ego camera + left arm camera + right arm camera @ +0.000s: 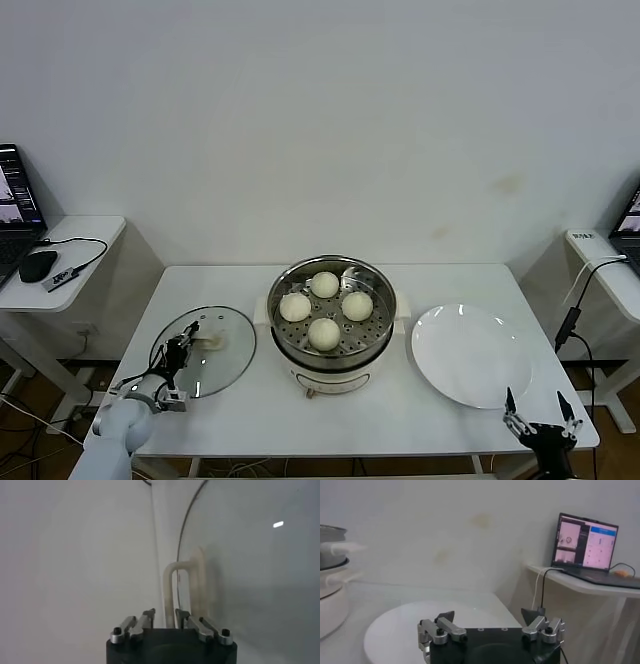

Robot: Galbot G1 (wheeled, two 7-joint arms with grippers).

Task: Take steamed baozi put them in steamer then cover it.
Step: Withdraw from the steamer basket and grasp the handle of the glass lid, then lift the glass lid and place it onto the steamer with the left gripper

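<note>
Several pale steamed baozi (324, 284) lie on the perforated tray inside the steel steamer (385, 290) at the table's middle. The glass cover (225, 365) lies flat on the table left of the steamer. My left gripper (183, 350) is at the cover's cream handle (208, 341). In the left wrist view this gripper (165, 613) has its fingers drawn in close around one leg of the handle (197, 575), with the cover's glass (250, 580) beyond. My right gripper (537, 405) hangs open and empty at the table's front right corner.
A white plate (470, 355) lies right of the steamer, just beyond the right gripper (490, 615); it also shows in the right wrist view (400, 625). Side tables with a laptop (585, 542) and cables flank the table.
</note>
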